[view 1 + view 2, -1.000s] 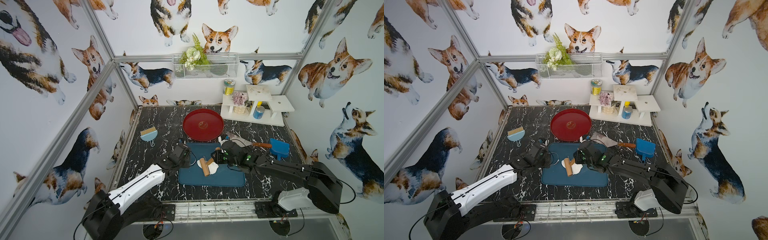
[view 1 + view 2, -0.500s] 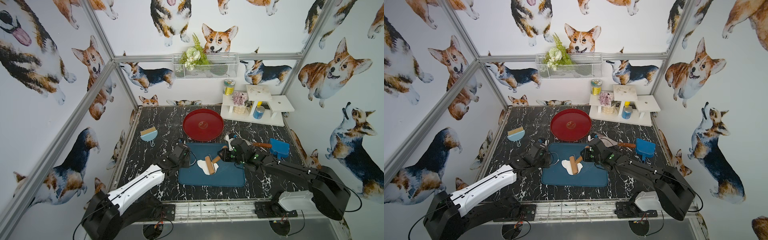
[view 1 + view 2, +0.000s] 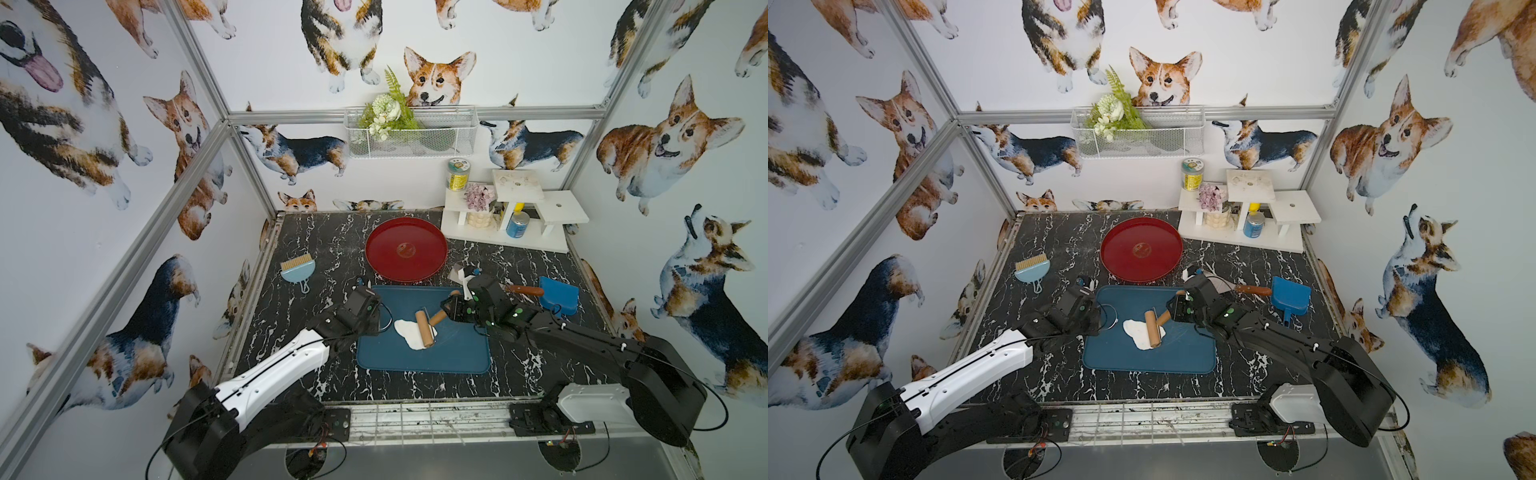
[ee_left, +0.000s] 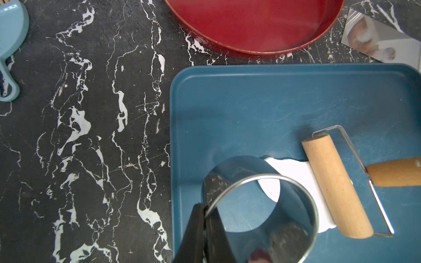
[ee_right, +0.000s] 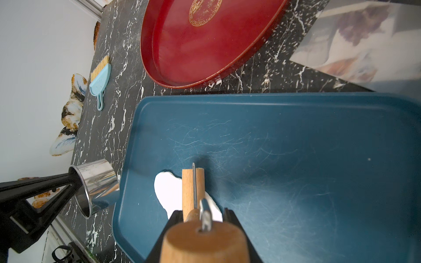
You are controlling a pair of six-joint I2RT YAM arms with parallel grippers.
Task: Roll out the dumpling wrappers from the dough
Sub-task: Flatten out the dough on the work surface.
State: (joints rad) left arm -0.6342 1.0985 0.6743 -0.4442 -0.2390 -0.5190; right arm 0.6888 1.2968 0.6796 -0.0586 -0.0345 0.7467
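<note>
The dough (image 3: 404,330) (image 3: 1136,331) lies as a flat, ragged white sheet on the blue tray (image 3: 457,353) (image 3: 1183,353). A wooden roller (image 3: 424,328) (image 4: 335,184) rests across the sheet's right part. My right gripper (image 3: 449,308) (image 5: 201,215) is shut on the roller's wooden handle. My left gripper (image 3: 375,318) (image 4: 205,211) is shut on the rim of a metal ring cutter (image 4: 227,168) (image 5: 95,180), held over the tray's left edge beside the dough. No dumpling wrappers are in view. The red plate (image 3: 406,249) behind the tray holds nothing.
A light blue hand brush (image 3: 298,270) lies at the left of the black marble table. A wooden-handled scraper (image 3: 525,289) and a blue dustpan (image 3: 559,295) lie right of the tray. A white shelf (image 3: 511,216) with cans stands at the back right.
My right gripper has drawn the roller to the right across the dough, uncovering more of the white sheet on its left. The left gripper with the cutter has stayed put.
</note>
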